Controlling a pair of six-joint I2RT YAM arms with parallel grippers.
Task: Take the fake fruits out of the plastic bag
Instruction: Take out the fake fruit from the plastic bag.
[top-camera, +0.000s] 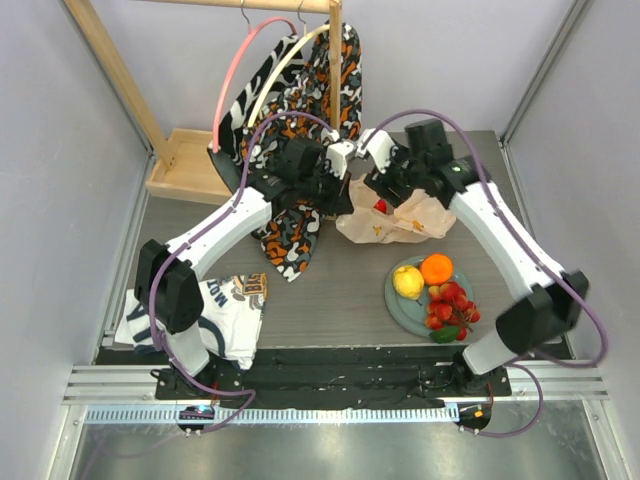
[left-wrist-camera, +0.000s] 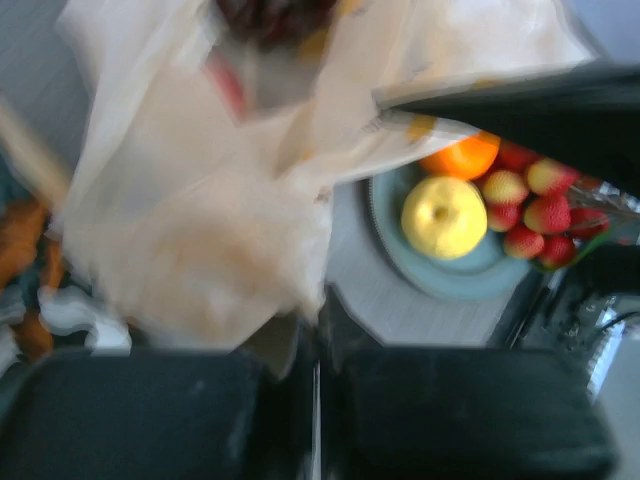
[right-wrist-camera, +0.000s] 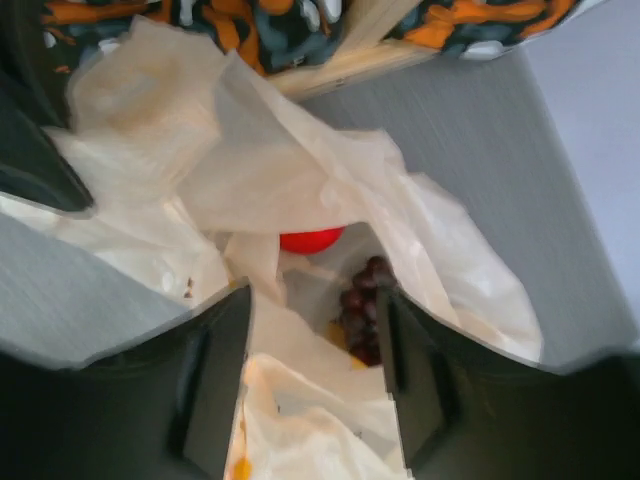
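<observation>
Two fruits lie inside the bag (right-wrist-camera: 300, 170): a red apple (right-wrist-camera: 310, 240) and a bunch of dark grapes (right-wrist-camera: 360, 312), side by side deep in its open mouth.

Location: the bag sits at the far middle of the tabletop (top-camera: 330, 300), between the two wrists, with its upper edge raised toward them.

Left fingers (left-wrist-camera: 330, 400): clenched, with almost no gap between them, and a fold of the bag's film pinched in that gap. This view is blurred, so finer detail cannot be told.

Right fingers (right-wrist-camera: 215, 390): released and spread wide, one on each side of the bag's rim. The red apple and grapes lie just beyond the tips, in line with the gap, and neither is touched.

Three fruits rest on the plate (top-camera: 395, 305): a yellow apple (top-camera: 408, 281), an orange (top-camera: 436, 268) and a red berry cluster (top-camera: 450, 305). The plate stands near the bag, on its near right side.

A patterned cloth (top-camera: 300, 100) hangs from the wooden rack (top-camera: 185, 165) and trails onto the tabletop left of the bag. A white printed shirt (top-camera: 215, 315) lies at the near left corner.
</observation>
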